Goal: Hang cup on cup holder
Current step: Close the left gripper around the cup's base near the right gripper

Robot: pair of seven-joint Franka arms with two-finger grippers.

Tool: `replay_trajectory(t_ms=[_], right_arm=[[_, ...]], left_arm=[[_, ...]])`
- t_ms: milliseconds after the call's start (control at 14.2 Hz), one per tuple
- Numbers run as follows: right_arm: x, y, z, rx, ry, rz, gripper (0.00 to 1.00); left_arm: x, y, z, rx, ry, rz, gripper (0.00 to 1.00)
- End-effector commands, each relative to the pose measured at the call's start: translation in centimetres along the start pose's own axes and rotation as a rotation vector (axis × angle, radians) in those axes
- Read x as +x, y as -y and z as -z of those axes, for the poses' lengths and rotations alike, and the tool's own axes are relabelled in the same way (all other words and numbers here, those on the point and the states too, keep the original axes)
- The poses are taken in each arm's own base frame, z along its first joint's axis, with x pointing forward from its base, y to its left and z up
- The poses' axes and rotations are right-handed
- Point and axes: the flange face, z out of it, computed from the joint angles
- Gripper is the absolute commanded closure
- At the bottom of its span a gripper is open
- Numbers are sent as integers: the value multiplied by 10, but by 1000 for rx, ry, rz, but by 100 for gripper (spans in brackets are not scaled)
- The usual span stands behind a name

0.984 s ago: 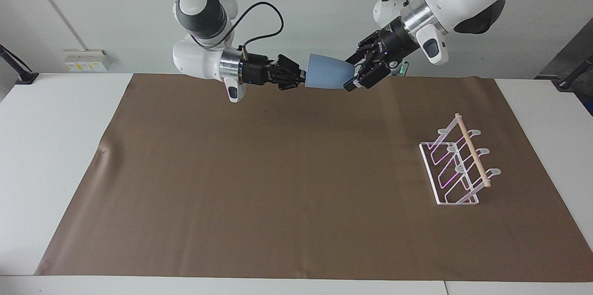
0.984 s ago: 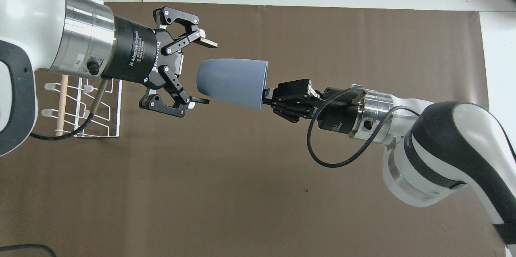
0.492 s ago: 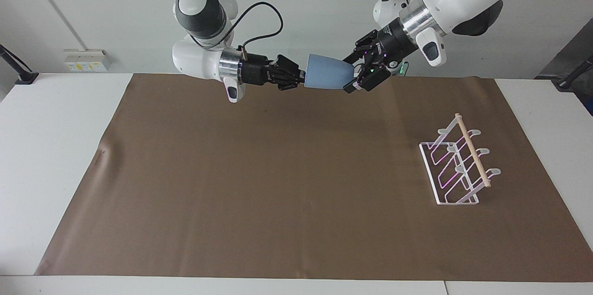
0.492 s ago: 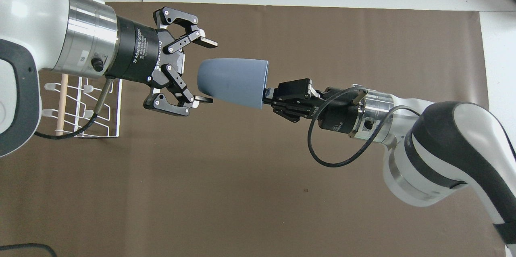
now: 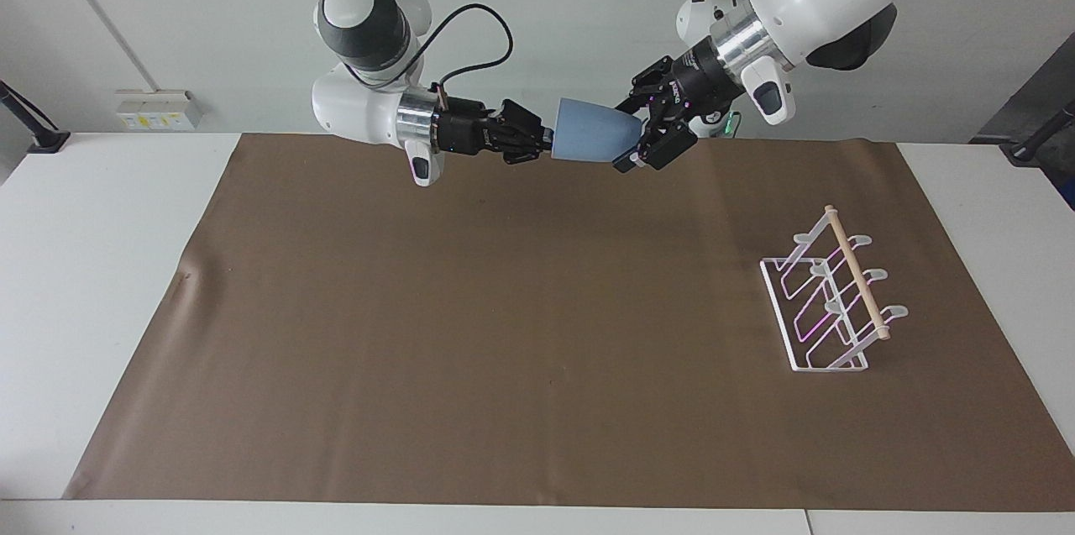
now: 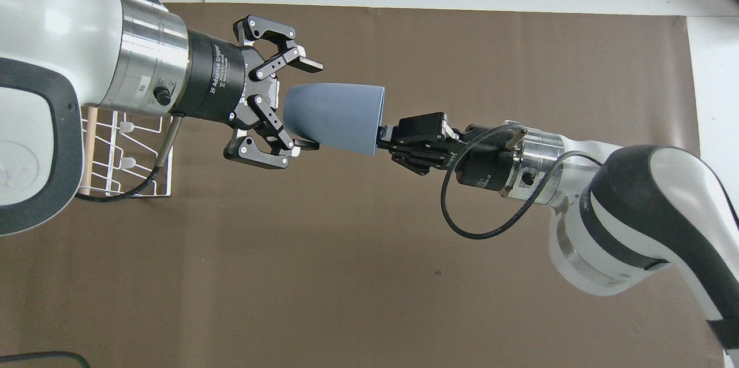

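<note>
While the cup (image 5: 592, 130) hangs in mid-air between two arms, a handover is in hand.

From the facing view, the right gripper (image 5: 544, 138) pinches the cup's rim with its fingertips closed on the wall, holding it on its side high over the brown mat (image 5: 537, 401), at the robots' edge of it. The left gripper (image 5: 631, 132) stands wide apart around the narrow base, not yet closed on it. The cup holder (image 5: 831, 296) sits empty on the mat toward the left arm's end of the table. From the overhead view, the left gripper (image 6: 305, 103) straddles the base end of the cup (image 6: 335, 116) with a gap showing at the upper finger, while the right gripper (image 6: 382, 137) clamps the rim; the cup holder (image 6: 130, 160) is partly covered by the left arm. Next, I judge, the left gripper must close firmly before the right lets go.
</note>
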Motion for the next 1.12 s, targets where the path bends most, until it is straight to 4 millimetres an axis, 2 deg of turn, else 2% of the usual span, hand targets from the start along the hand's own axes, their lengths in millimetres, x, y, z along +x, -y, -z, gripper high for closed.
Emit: replay_trajectory(t_ms=[0,70,281,351,1054], right_arm=[[0,-2,3,21,-18,26,100],[0,-2,3,21,-18,25,100],[0,-2,3,21,-18,25,100],[0,-2,3,22,-20,25,100],[1,-3,3,15,-34,10,100]], left_arm=[[0,2,-3,-11,11,24,1],[-1,2,-2,-12,12,31,17],[0,2,-2,-16,5,26,97],[-1,2,-2,-17,1,16,100],[0,3,1,-17,-3,6,100]])
